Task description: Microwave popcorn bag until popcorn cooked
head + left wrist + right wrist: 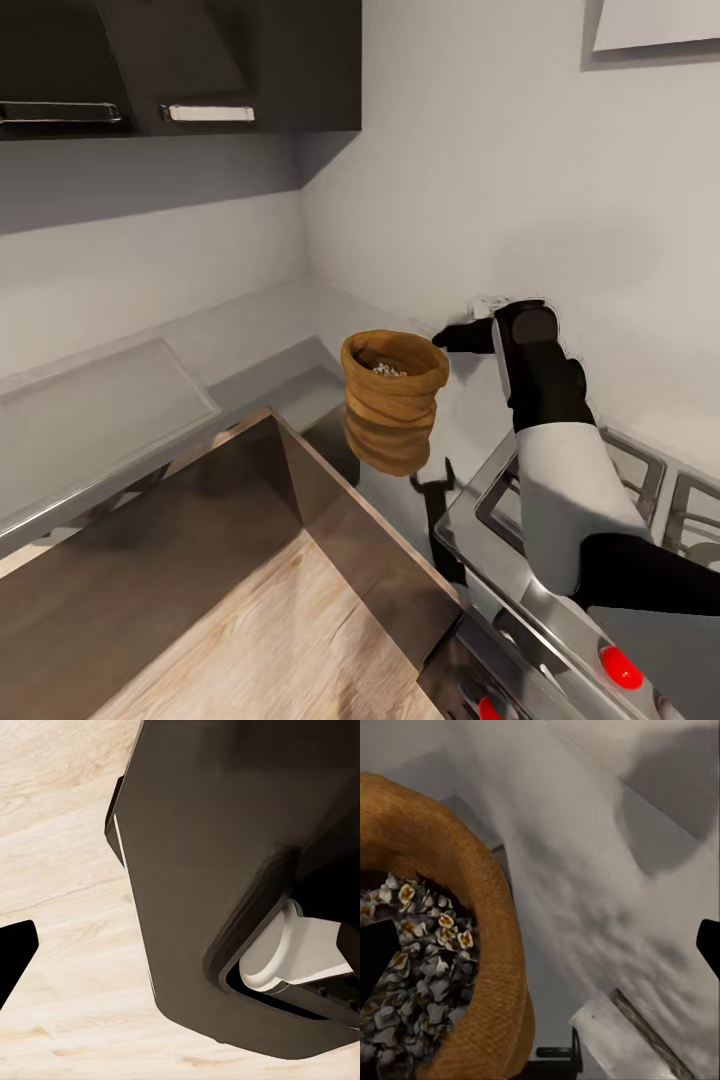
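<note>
The tan popcorn bag (392,385) stands upright on the glossy grey countertop (260,335) near the wall corner, and the slab mirrors it below. White popcorn (388,370) fills it to near the rolled rim. My right gripper (445,340) reaches in level with the rim and is open. In the right wrist view the bag's rim (499,945) runs between the fingers. One finger (379,960) is inside over the popcorn (427,967); the other sits far outside. A left finger (15,960) hangs over the wood floor beside my dark base. The microwave is out of view.
A gas hob with grey grates (640,480) lies under my right forearm, with red-lit knobs (620,668) on the oven front below. Dark wall cabinets (180,60) hang above. A white wall socket (488,302) sits behind the gripper. A flat raised panel (100,410) lies on the counter's left.
</note>
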Controlling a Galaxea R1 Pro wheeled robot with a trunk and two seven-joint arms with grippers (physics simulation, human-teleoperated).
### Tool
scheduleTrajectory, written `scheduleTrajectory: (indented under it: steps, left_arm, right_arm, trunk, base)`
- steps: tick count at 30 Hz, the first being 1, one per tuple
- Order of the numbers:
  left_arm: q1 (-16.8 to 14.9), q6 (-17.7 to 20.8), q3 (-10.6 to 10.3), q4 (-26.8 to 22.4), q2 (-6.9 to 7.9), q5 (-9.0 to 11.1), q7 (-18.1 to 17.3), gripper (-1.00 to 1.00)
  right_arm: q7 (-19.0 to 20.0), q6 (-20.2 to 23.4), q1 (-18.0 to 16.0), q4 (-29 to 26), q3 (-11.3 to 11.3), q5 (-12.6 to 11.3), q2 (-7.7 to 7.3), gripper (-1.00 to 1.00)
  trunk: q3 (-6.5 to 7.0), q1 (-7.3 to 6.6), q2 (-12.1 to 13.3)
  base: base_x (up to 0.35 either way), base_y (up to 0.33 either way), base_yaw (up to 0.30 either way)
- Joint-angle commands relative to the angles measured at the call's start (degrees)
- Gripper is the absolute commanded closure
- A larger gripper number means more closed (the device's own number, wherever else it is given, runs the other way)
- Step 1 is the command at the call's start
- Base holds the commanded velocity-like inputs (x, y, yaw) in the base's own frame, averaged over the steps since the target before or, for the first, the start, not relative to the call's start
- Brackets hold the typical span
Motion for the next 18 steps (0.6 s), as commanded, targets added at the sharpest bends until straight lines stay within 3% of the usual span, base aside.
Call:
scheduleTrajectory:
  steps: [1, 7, 12, 18]
  left_arm:
    - [0.01, -0.15, 0.05, -0.01, -0.01, 0.15, 0.06, -1.0]
    - [0.01, -0.15, 0.06, -0.01, -0.01, 0.15, 0.06, -1.0]
    - [-0.02, -0.15, 0.12, -0.06, -0.01, 0.09, 0.04, -1.0]
    - [0.01, -0.15, 0.14, -0.09, -0.05, 0.1, 0.06, -1.0]
  right_arm:
    - [1.39, -1.28, 0.12, 0.96, -0.17, 0.56, 0.06, -1.0]
    - [1.97, -6.61, 0.28, 5.05, -0.22, 0.78, 0.06, -1.0]
    - [0.99, -8.02, 0.73, 6.35, -1.52, 0.91, 0.62, -1.0]
    - [-0.18, -6.27, 0.73, 5.93, -0.99, 0.96, 0.77, -1.0]
  trunk:
    - [-0.06, 0.01, -0.05]
    - [-0.06, 0.01, -0.05]
    - [-0.06, 0.01, -0.05]
    - [-0.06, 0.01, -0.05]
  base:
    - [0.0, 0.0, 0.0]
    - [0.0, 0.0, 0.0]
    - [0.0, 0.0, 0.0]
    - [0.0, 0.0, 0.0]
